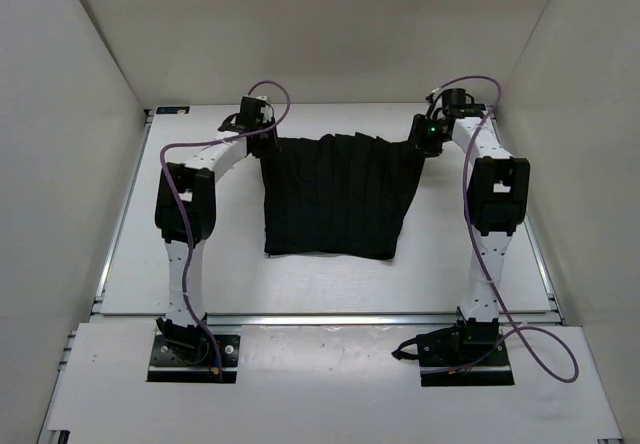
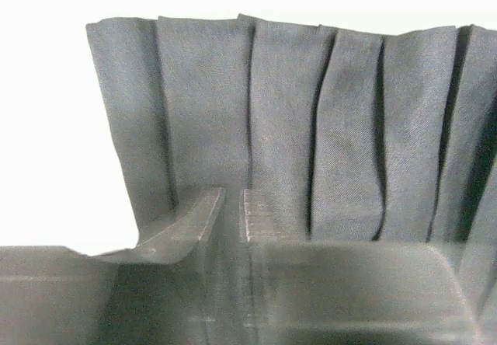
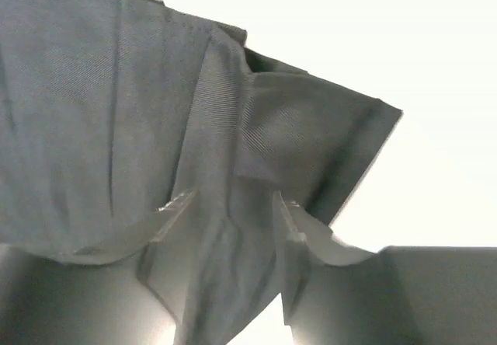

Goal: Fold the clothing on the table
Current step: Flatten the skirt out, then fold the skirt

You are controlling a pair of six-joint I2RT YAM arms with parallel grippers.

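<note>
The black pleated clothing [image 1: 335, 199] lies spread on the white table [image 1: 215, 274], its far edge between the two arms. My left gripper [image 1: 262, 142] is at the garment's far left corner. In the left wrist view the fingertips [image 2: 233, 205] stand a narrow gap apart, with the pleated fabric [image 2: 349, 127] running between and past them. My right gripper [image 1: 428, 144] is at the far right corner. There its jaws [image 3: 233, 205] stand apart, a bunched fold of the cloth [image 3: 93, 112] lies loosely between them, and the corner flap [image 3: 311, 135] sticks out to the right.
White walls close in the table on the left, right and back. A metal rail [image 1: 330, 316] runs across the table between the garment and both arm bases. Purple cables [image 1: 545, 349] loop off each arm. Bare table shows on either side of the garment and in front of it.
</note>
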